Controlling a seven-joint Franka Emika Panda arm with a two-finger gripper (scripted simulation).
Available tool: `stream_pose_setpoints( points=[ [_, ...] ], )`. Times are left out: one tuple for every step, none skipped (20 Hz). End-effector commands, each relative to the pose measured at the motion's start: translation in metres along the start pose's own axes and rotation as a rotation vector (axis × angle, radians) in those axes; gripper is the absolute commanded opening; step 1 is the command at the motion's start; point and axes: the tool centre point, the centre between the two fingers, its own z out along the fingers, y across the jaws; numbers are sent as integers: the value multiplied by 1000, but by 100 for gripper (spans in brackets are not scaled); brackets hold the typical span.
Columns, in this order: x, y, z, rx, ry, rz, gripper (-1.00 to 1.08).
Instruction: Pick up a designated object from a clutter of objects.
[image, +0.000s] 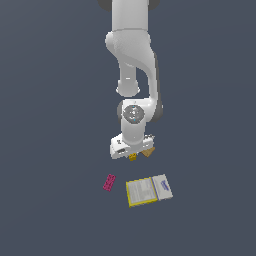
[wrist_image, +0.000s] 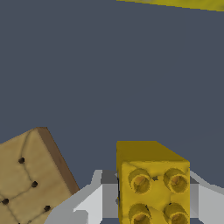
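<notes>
fingers (wrist_image: 92, 203) of the gripper (wrist_image: 151, 197) pressed on both sides of the little yellow block (wrist_image: 151, 183) in the wrist view, so it was grasping the block. the tan square piece (wrist_image: 30, 179) lay just beside it. grabbing looked done; lifting up was left, i think.

in the exterior view the gripper (image: 133, 154) was low under the arm, with the yellow block (image: 133, 157) peeking out below. only this view showed the pink brick (image: 109, 182) and the white box (image: 162, 187), apart from the block.

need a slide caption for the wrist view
Gripper fingers flank the yellow studded block, with the tan square piece alongside.
</notes>
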Motion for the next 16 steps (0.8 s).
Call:
stream_pose_setpoints(
  points=[
    [-1, 0, 1, 0, -2, 0, -100],
    [-1, 0, 1, 0, -2, 0, -100],
    [-1, 0, 1, 0, -2, 0, -100],
    [-1, 0, 1, 0, -2, 0, -100],
    [-1, 0, 1, 0, -2, 0, -100],
    [-1, 0, 1, 0, -2, 0, -100],
    [-1, 0, 1, 0, -2, 0, -100],
    [-1, 0, 1, 0, -2, 0, -100],
    [0, 0, 0, 0, 0, 0, -100],
    [0, 0, 0, 0, 0, 0, -100],
    [0, 0, -1, 0, 0, 0, -100],
    [0, 1, -2, 0, 0, 0, -100],
    [0, 1, -4, 0, 0, 0, -100],
    [0, 1, -6, 0, 0, 0, -100],
    [0, 1, -9, 0, 0, 0, -100],
    [-1, 1, -12, 0, 0, 0, -100]
  ],
)
